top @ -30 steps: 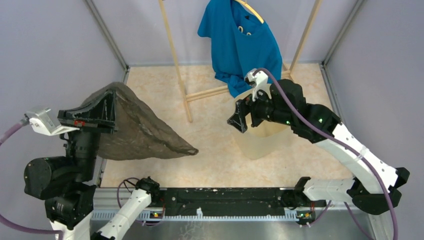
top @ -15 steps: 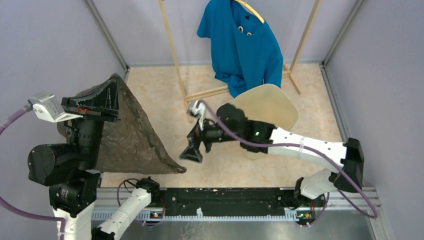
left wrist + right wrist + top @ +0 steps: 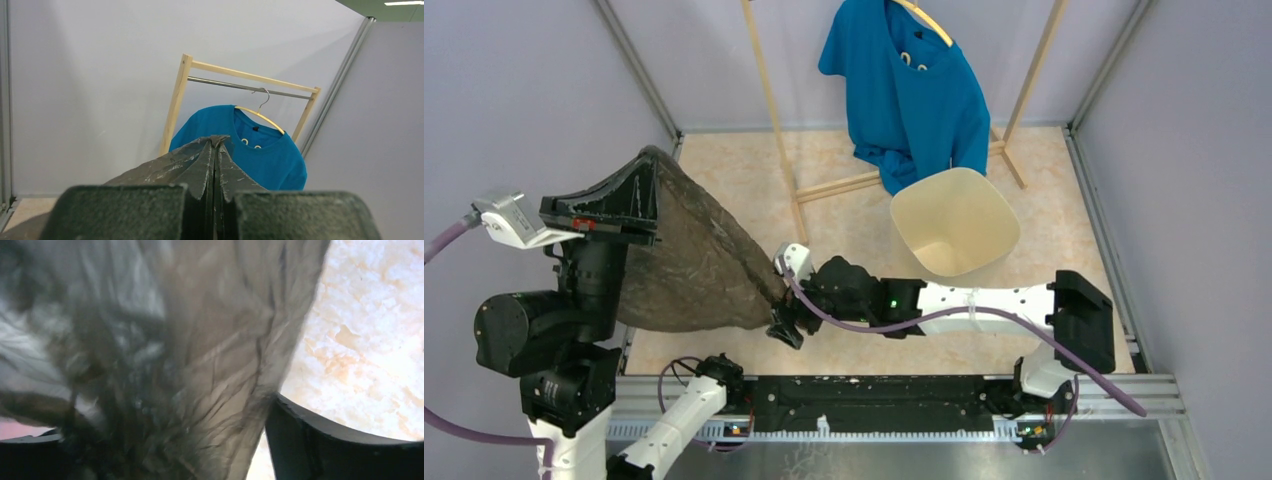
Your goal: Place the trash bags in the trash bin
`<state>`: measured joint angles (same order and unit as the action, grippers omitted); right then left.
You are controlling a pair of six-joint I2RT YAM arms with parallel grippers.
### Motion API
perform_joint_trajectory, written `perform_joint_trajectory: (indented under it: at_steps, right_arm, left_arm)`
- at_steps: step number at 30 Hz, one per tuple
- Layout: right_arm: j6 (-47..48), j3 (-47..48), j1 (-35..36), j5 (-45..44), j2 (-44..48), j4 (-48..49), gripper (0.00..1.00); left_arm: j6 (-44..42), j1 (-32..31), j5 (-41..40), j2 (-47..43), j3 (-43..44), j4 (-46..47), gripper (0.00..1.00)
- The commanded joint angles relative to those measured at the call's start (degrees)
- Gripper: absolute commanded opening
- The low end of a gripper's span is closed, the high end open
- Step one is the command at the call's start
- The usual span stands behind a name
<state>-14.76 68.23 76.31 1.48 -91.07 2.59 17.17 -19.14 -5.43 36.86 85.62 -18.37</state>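
Bag hung at frame left; bin stood upright centre-right on tabletop, well apart.
Left fingers were clenched on the bag's top fold; right fingers sat spread around its lower corner.

- left arm: black round joints, white wrist bracket, a red mark, perhaps a sticker
- right arm: white links, black joints, green light, purple cable

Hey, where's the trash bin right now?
In the top view, the trash bin sits on the floor right of centre with its open mouth facing the camera. It is just in front of the blue T-shirt hanging on the wooden rack.
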Motion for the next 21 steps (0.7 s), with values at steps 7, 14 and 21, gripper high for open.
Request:
perform_joint_trajectory:
  at_steps: [7,14,21]
  right_arm:
    - [-1.10,-1.00,0.24,-8.57,12.57,2.75,0.03]
    - [1.22,-3.58,0.24,-21.19,30.02,-8.11,0.00]
    - [3.17,-3.28,0.24,-29.06,44.82,-16.36,0.00]
  left_arm:
    - [-0.26,0.06,-0.80,-1.25,-0.47,0.08,0.00]
    - [11.11,0.07,11.43,1.72,-5.99,2.37,0.00]
    - [30.62,0.06,32.70,11.69,-9.06,21.56,0.00]
